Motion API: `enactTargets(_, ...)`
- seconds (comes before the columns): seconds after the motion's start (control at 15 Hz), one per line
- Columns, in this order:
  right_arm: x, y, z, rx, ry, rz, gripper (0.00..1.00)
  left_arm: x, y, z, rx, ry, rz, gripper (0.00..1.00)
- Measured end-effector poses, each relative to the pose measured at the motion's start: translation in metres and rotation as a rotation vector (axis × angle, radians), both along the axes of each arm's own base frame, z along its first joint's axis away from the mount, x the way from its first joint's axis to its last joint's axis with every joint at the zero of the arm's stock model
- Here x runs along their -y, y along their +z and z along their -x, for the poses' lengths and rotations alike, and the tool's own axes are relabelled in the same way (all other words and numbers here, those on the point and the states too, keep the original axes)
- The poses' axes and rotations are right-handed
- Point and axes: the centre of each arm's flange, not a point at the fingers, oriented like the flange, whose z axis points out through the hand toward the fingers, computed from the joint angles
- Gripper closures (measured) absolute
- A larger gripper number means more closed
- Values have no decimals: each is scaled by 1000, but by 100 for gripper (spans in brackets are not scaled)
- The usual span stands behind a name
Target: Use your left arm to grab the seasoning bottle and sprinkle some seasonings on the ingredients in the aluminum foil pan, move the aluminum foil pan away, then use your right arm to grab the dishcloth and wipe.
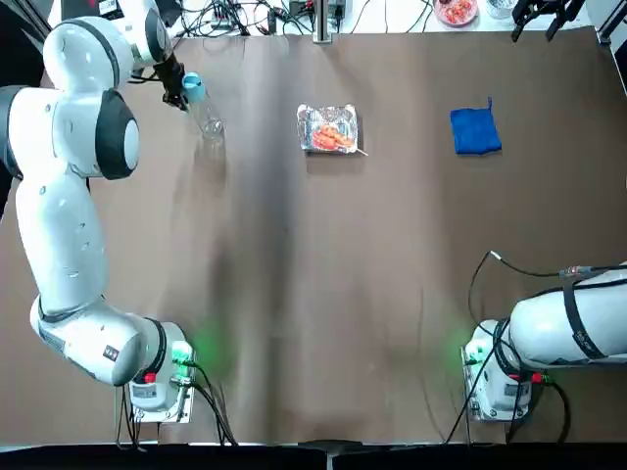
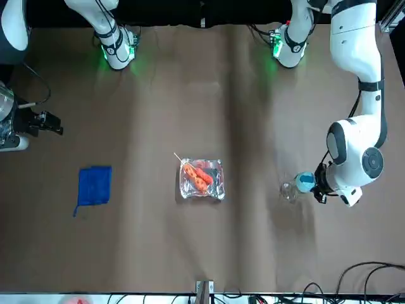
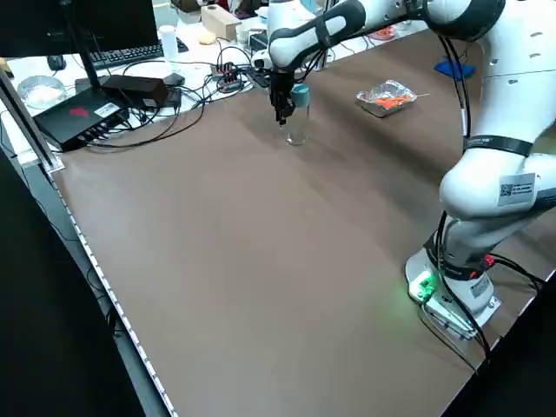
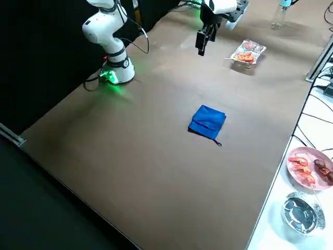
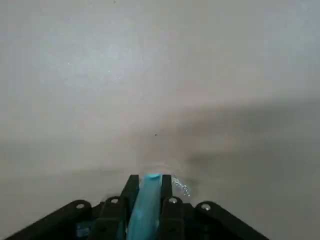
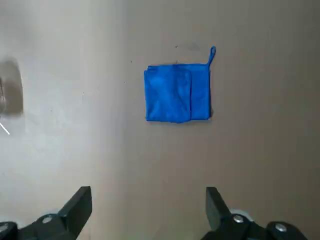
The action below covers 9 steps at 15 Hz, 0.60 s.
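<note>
Two grippers: the left gripper [image 5: 149, 181] grasps the seasoning bottle [image 5: 145, 209] by its cap. The right gripper [image 6: 149, 192], fingers spread, faces the dishcloth [image 6: 178, 93].

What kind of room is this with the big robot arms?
Probably a robot lab. Two white and grey jointed robot arms share a wide brown table, tangled black cables lie behind it, and a black flat computer monitor stands nearby.

The foil pan [image 1: 312, 139] lies between bottle [image 1: 209, 121] and cloth [image 1: 476, 130].
</note>
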Motion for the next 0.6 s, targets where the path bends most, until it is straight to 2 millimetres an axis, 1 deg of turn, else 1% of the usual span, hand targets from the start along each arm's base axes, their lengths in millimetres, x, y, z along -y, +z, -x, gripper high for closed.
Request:
enactTargets(0.13, -1, 0, 0, -1, 1, 0, 0, 0, -1, -1, 2, -3, -5, 77)
enactTargets(0.2, -1, 0, 0, -1, 2, 0, 0, 0, -1, -1, 2, -8, -10, 75)
enactTargets(0.27, -2, 0, 0, -1, 3, 0, 0, 0, 0, -1, 4, -10, -12, 68)
enactTargets(0.4, -2, 0, 0, -1, 3, 0, 0, 1, 3, -3, 11, -12, -13, 51)
enactTargets(0.6, -2, 0, 0, -2, 3, 0, 0, 4, 15, -8, 28, -18, -8, 25)
